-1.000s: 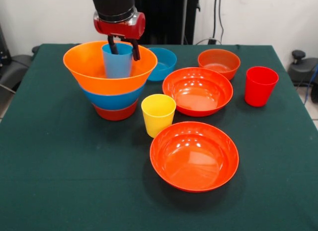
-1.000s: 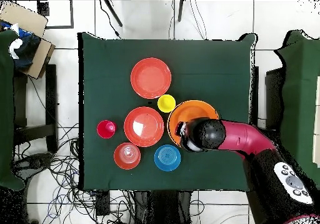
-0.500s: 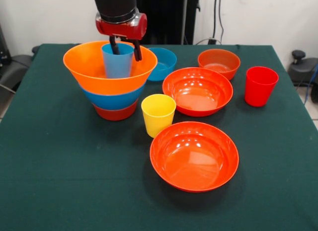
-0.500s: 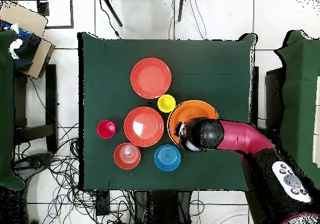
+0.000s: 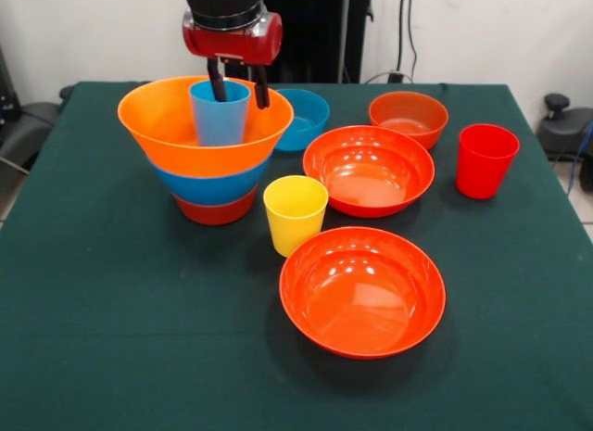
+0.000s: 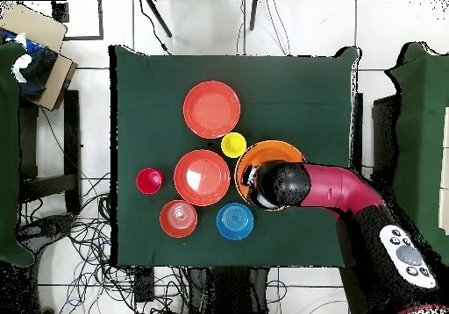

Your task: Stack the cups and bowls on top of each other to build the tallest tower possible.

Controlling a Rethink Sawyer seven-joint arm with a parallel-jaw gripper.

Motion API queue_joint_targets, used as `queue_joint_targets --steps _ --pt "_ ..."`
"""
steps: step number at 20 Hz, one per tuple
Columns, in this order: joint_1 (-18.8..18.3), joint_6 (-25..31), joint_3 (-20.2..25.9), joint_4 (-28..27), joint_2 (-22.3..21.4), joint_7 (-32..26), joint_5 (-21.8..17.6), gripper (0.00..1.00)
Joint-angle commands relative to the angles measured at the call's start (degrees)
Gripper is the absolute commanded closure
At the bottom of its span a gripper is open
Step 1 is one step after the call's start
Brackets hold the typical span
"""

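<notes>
The tower [image 5: 208,158] stands at the table's left in the front view: a small red-orange bowl at the bottom, a blue bowl in it, the huge orange bowl [image 5: 162,125] on top, the light blue cup [image 5: 220,113] upright inside; left to stack, by my judgement, are the yellow cup [image 5: 295,213], red cup [image 5: 485,159], two wide red-orange bowls, a small blue bowl and a small red-orange one; the gripper [image 5: 238,86] hangs just above the cup's rim, fingers parted astride it, holding nothing.
</notes>
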Motion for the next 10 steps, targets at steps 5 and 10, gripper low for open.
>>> queue_joint_targets --steps 5,10 --pt "2.96 7.71 4.15 -4.35 -1.37 -5.43 0.41 0.00" --pt "4.10 10.37 4.45 -4.94 -3.51 -4.92 1.33 0.00"
